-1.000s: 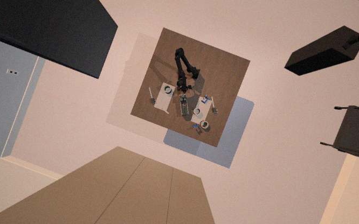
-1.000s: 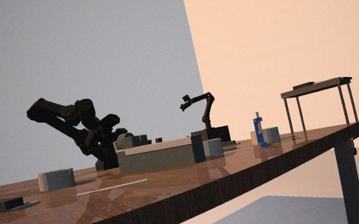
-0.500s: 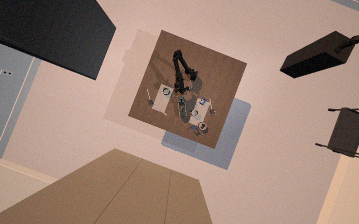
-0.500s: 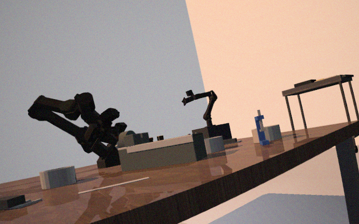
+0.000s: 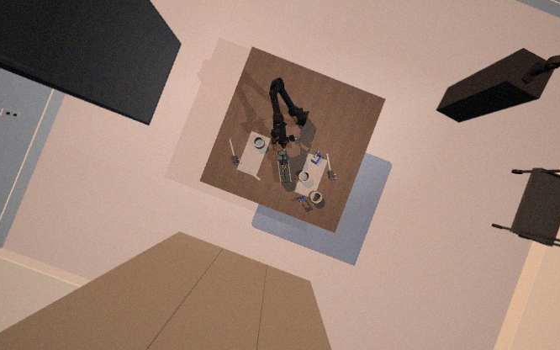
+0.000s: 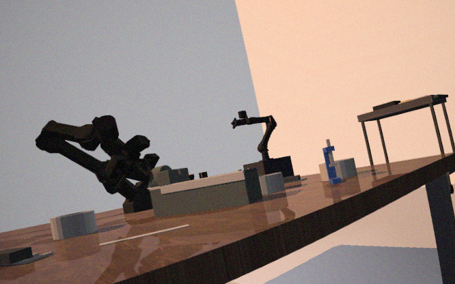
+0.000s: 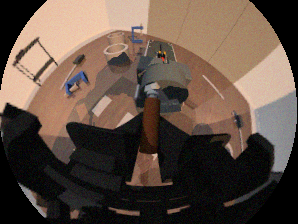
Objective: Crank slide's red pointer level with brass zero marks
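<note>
Gripper (image 5: 283, 140) (image 6: 149, 168) (image 7: 149, 115): one, pinching the brown crank handle (image 7: 151, 125), at the near end of the grey machine (image 5: 284, 167) (image 6: 204, 197) (image 7: 165, 80); blue clamps (image 5: 316, 157) (image 6: 330, 165) (image 7: 76, 86), two, beside that machine, apart; red pointer (image 5: 283, 164) (image 7: 163, 59), one, atop it, level unreadable

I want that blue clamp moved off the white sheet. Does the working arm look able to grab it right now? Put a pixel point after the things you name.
Probably not: its tool (image 7: 149, 115) is shut on the crank's brown handle (image 7: 150, 125), so it would have to let go before reaching for the blue clamp (image 5: 316, 158) (image 7: 76, 84).
</note>
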Tool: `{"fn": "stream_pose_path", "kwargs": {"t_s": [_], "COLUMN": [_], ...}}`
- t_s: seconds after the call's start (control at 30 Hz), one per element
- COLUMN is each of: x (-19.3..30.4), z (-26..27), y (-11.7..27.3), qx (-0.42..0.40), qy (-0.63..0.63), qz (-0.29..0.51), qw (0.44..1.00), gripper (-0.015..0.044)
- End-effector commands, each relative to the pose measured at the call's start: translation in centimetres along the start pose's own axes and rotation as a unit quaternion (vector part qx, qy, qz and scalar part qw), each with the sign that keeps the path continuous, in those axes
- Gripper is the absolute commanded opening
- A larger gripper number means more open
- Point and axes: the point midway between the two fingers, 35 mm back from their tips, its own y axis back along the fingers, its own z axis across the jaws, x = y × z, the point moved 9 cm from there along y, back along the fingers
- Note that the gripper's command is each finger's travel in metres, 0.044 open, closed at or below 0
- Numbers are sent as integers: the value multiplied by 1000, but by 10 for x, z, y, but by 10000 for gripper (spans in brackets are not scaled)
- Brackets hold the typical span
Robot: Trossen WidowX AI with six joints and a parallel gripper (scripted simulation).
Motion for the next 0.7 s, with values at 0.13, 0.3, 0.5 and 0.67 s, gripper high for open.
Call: {"fn": "stream_pose_path", "kwargs": {"t_s": [0.13, 0.3, 0.5, 0.67], "x": [-3, -3, -3, -3], "z": [-7, -8, -9, -10], "y": [5, 5, 5, 5], "qx": [9, 9, 9, 9], "qy": [-2, -2, -2, -2], "qz": [-6, -6, -6, -6], "qw": [1000, 1000, 1000, 1000], "gripper": [0, 0, 0, 0]}}
